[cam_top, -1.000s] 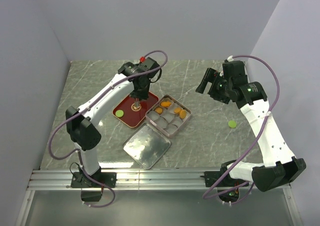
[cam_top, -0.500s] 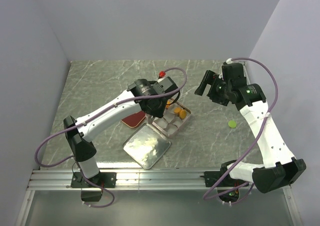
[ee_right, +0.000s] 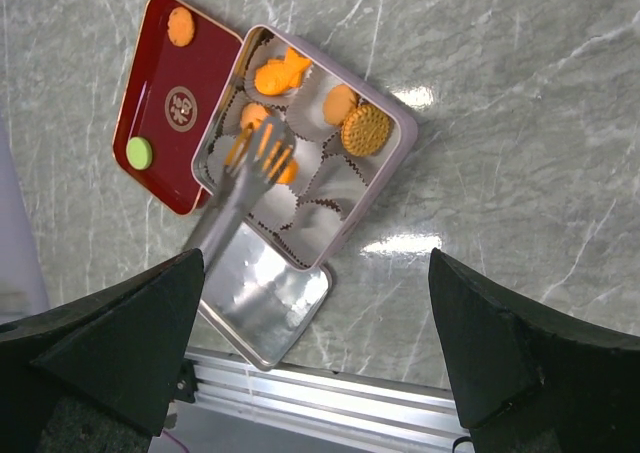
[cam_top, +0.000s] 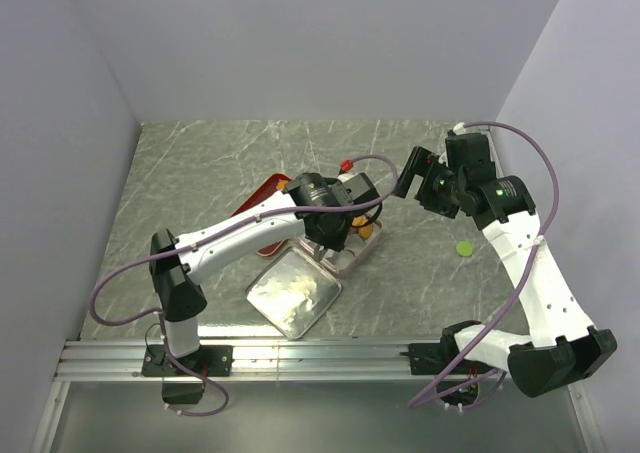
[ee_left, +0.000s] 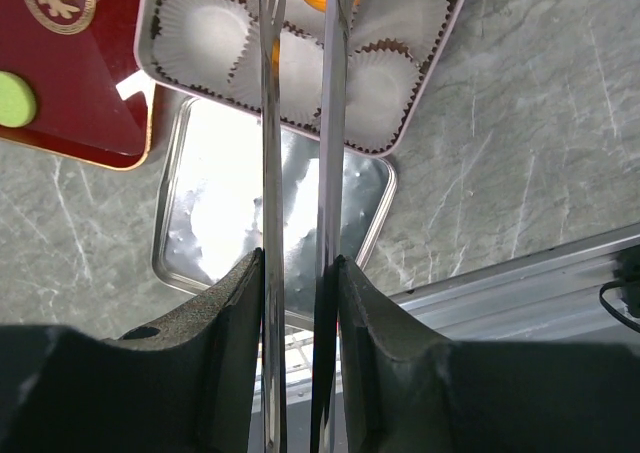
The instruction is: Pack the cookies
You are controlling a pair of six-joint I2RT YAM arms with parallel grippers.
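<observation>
Steel tongs (ee_left: pixel 271 153) are clamped in the left hand (ee_left: pixel 298 265), its fingers squeezed partway in on the two blades. They run straight out to the tin (ee_left: pixel 416 111), tips over its paper cups with orange showing between them, though it's too blurred to call that a pinch. Several cookies (ee_right: pixel 280 73) sit in the cups, fish-shaped and round, one of them brown. Touching the tin, the red tray (ee_right: pixel 205 68) carries an orange one and a green one, and the lid (ee_right: pixel 265 308) lies just beside. The right hand (ee_right: pixel 315 258) hangs above, spread wide, holding nothing. A lone green cookie (cam_top: pixel 464 247) lies well apart on the surface (cam_top: pixel 200 173).
</observation>
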